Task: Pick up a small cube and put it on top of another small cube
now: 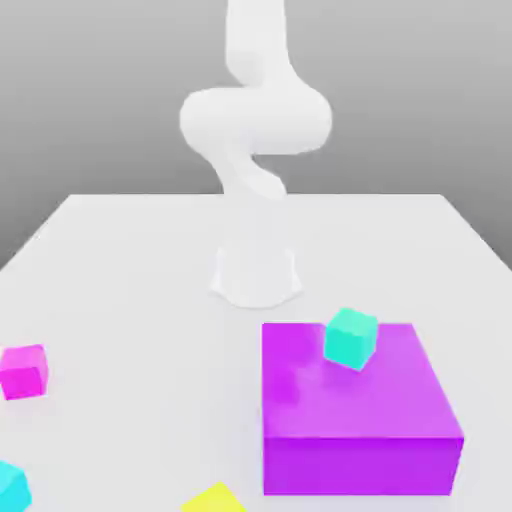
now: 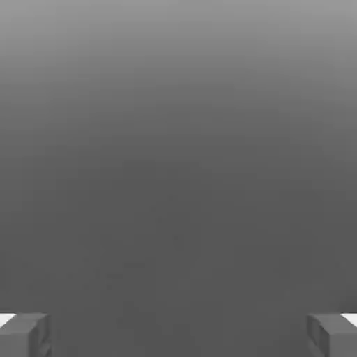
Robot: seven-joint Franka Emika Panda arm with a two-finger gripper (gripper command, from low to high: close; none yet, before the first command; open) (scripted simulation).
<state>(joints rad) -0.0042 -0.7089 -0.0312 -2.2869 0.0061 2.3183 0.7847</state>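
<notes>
We see a white table (image 1: pixel 130 270) under a grey backdrop, with the base of the white Panda arm (image 1: pixel 256 270) standing near the middle of it and the arm's links curling upward out of the exterior view. On the exterior view's right, near the front, sits a large purple block (image 1: pixel 380 410), and on its top face, towards the back edge, rests a teal cube (image 1: pixel 350 337), greener than the other one and turned at a slight angle to the block's edges. The small cube (image 1: pixel 12 487), bright cyan-blue, lies on the table at the very front corner on the exterior view's left, cut off by the edge of the picture, so we see just part of it. Behind it, also on the exterior view's left, a magenta cube (image 1: pixel 23 371) sits on the table, well apart from the purple block. At the front edge, between the small cube and the purple block, the top of a yellow block (image 1: pixel 215 499) pokes into view. In the hand view we look past the gripper (image 2: pixel 178 335) at plain grey background; its two fingertips (image 2: pixel 24 335) appear at opposite sides of that picture, spread wide apart, with nothing between them, so the claw is fully parted and grasps no object. The small cube lies alone on the table, touching none of the other pieces.
</notes>
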